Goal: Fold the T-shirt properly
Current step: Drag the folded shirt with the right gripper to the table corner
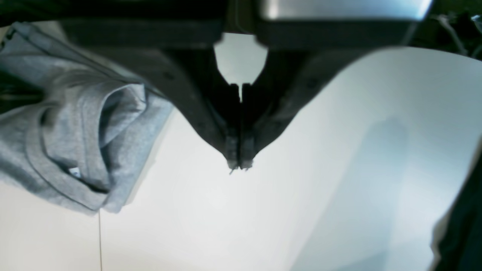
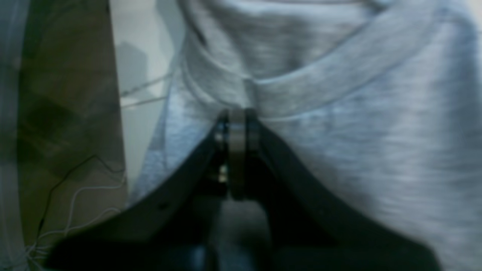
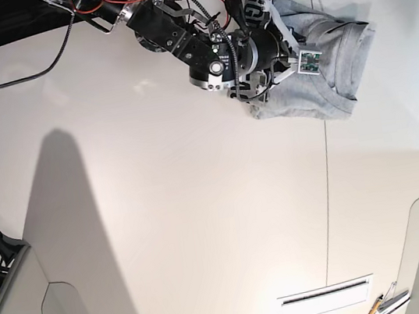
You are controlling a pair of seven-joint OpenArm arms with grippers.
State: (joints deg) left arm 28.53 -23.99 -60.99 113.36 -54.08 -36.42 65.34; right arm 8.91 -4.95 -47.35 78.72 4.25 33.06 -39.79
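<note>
One claw, your right gripper (image 2: 236,113), pinches the bunched T-shirt (image 3: 324,77) at one o'clock; the clenched, empty left gripper (image 1: 239,163) can't stop it dragging crooked.

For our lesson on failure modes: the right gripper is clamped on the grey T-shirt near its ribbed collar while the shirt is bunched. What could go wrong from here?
1. The right gripper pinches only a small bit of the light heather-grey cotton T-shirt near its ribbed crew collar; pulling might stretch it or slip.
2. The shirt lies crumpled near the white table's far edge; dragging could worsen the wrinkles.
3. The left gripper is shut on nothing, giving no support.
</note>
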